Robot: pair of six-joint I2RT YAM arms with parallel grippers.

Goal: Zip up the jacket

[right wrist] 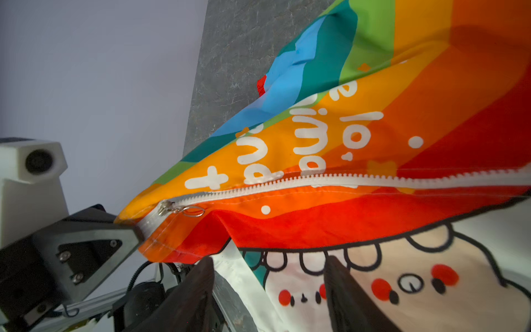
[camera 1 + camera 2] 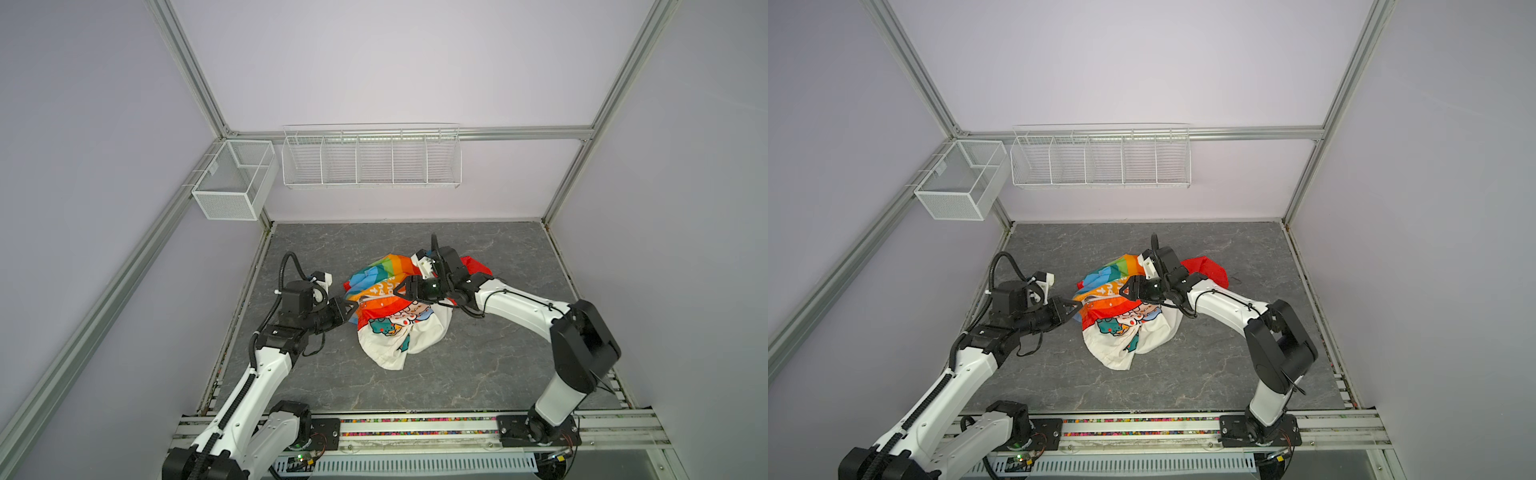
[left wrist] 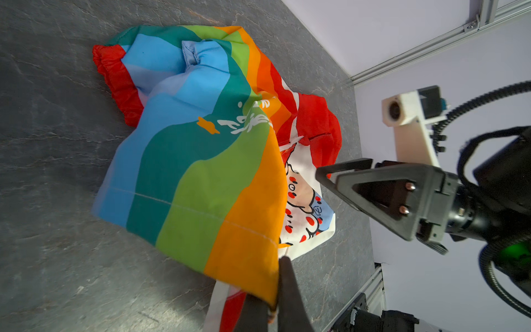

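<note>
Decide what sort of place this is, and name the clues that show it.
Probably a robotics lab test cell, not a home: plain walls in an aluminium frame, two robot arms bolted to a rail fronting the table, and white wire baskets on the back wall.

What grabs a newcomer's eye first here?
A crumpled rainbow-striped and white cartoon-print jacket lies in the middle of the grey stone-patterned tabletop. The left gripper is shut on its orange hem corner, beside the white zipper's metal slider. The right gripper hangs open over the fabric.
</note>
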